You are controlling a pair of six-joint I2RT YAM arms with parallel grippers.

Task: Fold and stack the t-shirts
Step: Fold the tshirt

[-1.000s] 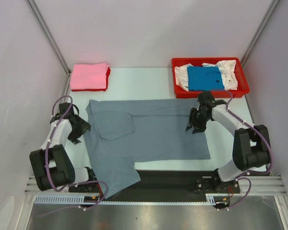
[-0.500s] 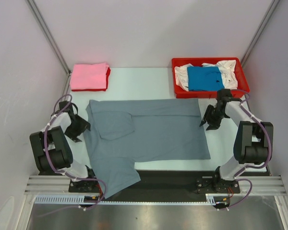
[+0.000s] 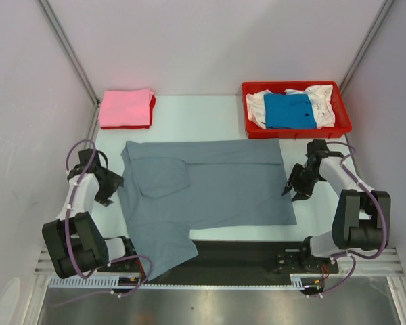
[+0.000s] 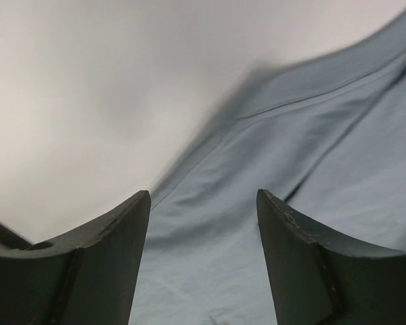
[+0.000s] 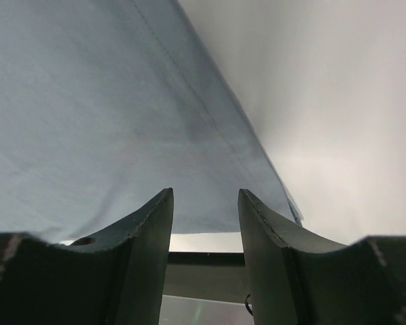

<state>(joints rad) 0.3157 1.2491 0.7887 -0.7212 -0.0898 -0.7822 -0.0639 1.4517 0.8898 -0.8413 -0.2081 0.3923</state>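
Top cam gives you the grey t-shirt (image 3: 210,183) spread flat in the middle of the table (image 3: 203,122), a folded pink t-shirt (image 3: 125,107) back left, and a blue t-shirt (image 3: 287,110) and white t-shirt (image 3: 323,101) in the red tray (image 3: 298,133). Only the wrist cams settle the grip: your left fingers (image 4: 101,264) and right fingers (image 5: 132,250) both stand apart, empty, over the grey edges.

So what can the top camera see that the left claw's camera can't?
Only the top view shows the folded pink t-shirt, the red tray holding a blue t-shirt on white shirts, and the right claw. Only the left wrist view shows the grey t-shirt's stitched seam up close. Both show that shirt, the table and the left claw.
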